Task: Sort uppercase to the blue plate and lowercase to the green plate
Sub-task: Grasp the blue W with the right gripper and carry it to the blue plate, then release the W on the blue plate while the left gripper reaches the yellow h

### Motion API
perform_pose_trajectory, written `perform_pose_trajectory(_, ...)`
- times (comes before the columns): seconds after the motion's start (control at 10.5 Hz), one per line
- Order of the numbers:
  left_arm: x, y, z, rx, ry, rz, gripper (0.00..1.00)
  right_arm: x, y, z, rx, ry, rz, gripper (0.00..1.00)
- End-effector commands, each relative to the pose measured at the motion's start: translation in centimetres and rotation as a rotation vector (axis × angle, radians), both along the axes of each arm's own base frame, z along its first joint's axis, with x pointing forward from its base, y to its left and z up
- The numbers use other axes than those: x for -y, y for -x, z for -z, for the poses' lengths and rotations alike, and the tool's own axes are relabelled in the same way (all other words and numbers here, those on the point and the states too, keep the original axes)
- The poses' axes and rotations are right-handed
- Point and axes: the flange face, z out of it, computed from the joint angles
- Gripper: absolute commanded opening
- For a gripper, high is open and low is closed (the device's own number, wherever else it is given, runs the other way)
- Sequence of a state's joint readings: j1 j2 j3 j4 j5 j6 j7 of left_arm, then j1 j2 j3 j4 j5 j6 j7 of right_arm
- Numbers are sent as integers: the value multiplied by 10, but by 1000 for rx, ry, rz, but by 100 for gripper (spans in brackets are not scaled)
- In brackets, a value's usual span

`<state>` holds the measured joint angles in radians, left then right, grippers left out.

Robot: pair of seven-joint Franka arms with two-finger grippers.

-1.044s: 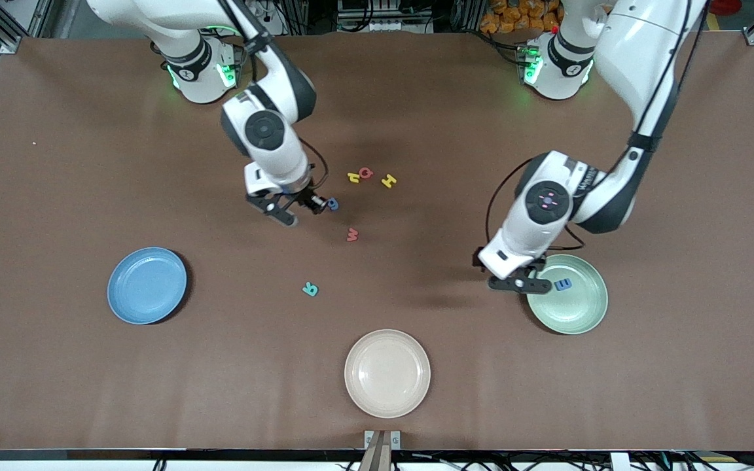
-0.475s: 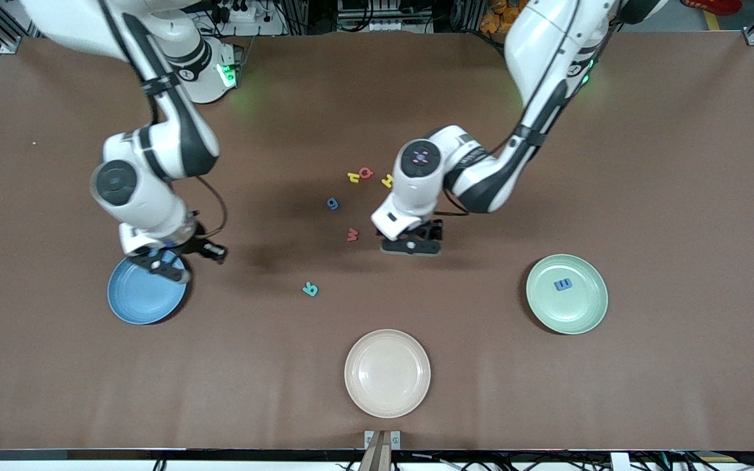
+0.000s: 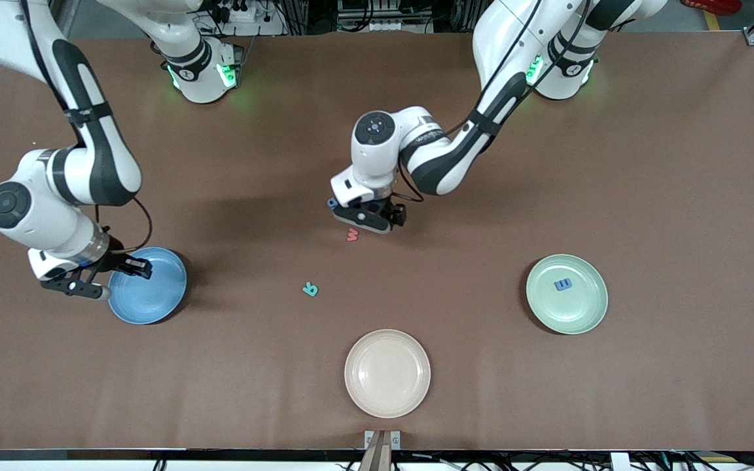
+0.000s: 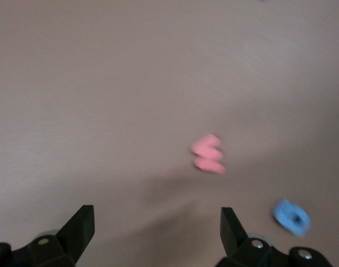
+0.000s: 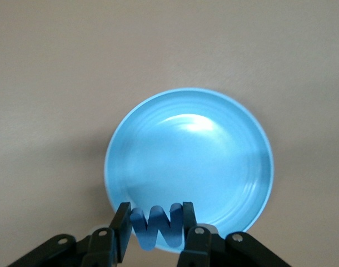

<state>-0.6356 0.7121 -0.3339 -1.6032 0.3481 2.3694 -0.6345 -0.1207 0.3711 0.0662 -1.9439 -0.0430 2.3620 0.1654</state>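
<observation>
Bare brown table (image 3: 645, 163) lies all round the cream plate (image 3: 387, 373). At its ten o'clock the right gripper (image 5: 155, 236) hangs over the blue plate's (image 5: 189, 167) rim, pinching the blue W (image 5: 156, 226) upright. At twelve, the left gripper (image 4: 158, 228) – spread wide, empty – hovers over the red w (image 4: 207, 154); E (image 3: 563, 284) lies flat on the green plate (image 3: 567, 314).
</observation>
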Motion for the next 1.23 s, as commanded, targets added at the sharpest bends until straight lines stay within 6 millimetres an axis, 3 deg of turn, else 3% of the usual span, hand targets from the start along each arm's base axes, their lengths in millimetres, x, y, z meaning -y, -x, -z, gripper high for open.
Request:
perform_pose_trajectory(0.0,22,39,-1,-23,-11,187,100,10,-22,14,-2,13,-26,21)
perform_pose_trajectory(0.09,27,52,2,-11,-37,293,100,17,-24,20,-4,25,-23,94)
perform_pose_trajectory(0.19,27,61,12,-18,-56,393,100,18,-23,20,-9,25,-23,100)
perform_pose_trajectory(0.47,22,71,34,-32,-98,662,100,2,-22,22,-19,21,-33,100)
perform_pose_trajectory(0.85,36,96,37,-44,-87,762,100,-26,-16,16,-86,10,1,100)
perform_pose_trajectory(1.14,42,112,49,-27,-120,928,100,-44,-14,18,-99,12,53,100)
